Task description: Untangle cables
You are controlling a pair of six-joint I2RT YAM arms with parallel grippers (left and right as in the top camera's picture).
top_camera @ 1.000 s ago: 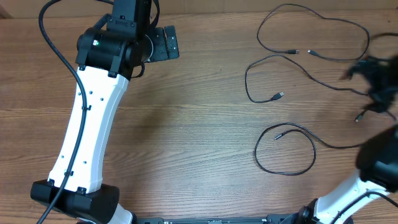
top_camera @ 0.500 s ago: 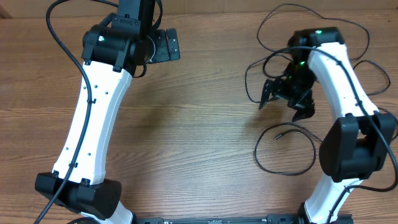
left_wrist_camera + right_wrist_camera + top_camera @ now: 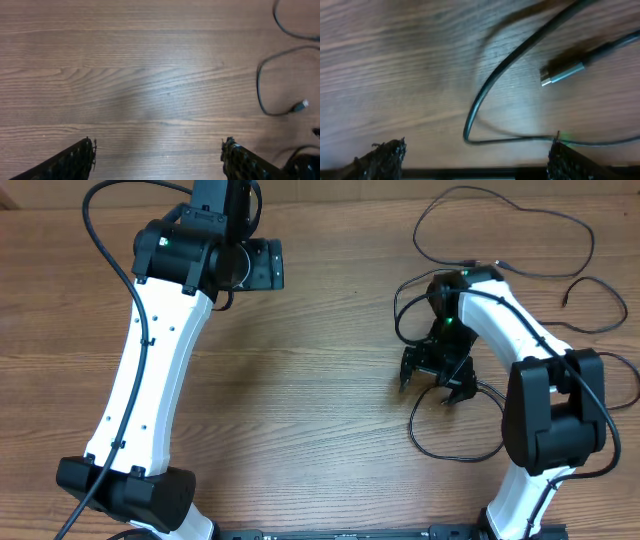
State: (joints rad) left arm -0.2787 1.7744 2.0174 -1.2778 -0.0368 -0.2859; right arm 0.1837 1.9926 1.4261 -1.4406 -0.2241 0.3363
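Cables (image 3: 492,77) lie spread over right of worktop (image 3: 320,380). Right pincer (image 3: 430,385) gapes wide, empty, just above lower loop. Left pincer (image 3: 158,150) wide, empty, well apart. Best: close on one strand only, beside plug (image 3: 562,74).

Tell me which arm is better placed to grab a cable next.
Right. The open right gripper hangs above a cable loop and plug; the left gripper is over bare table.

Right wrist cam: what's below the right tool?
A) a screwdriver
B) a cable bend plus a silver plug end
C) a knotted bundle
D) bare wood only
B: a bent black cable and a silver plug lie below the open right tool.
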